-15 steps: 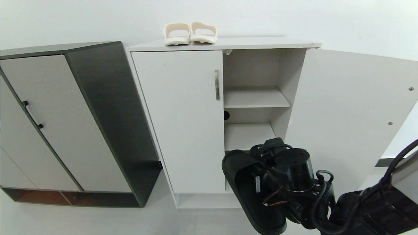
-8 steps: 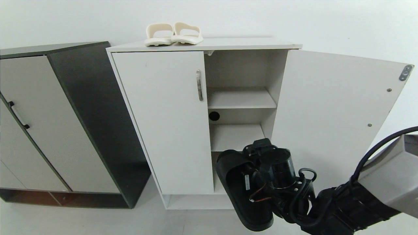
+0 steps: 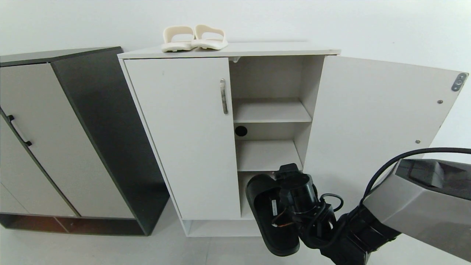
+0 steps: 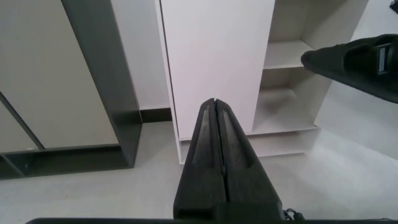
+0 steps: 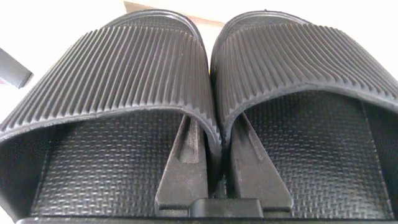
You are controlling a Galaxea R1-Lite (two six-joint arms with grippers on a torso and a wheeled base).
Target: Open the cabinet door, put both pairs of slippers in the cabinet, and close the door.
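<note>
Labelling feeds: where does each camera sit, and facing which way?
Head view: on the head, looking forward and down at the cabinet; right arm shows, holding black slippers.
Left wrist view: on that wrist, facing the cabinet's lower front past the shut left gripper.
Right wrist view: on that wrist, along the right gripper into the slippers.
Shared by all: the slippers.

The black slippers [image 3: 270, 230] edged closer — toward the cabinet [image 3: 184, 129].

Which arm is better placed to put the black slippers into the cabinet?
Right: right claw is shut on the black slippers before the open cabinet; left claw is shut, empty.
</note>
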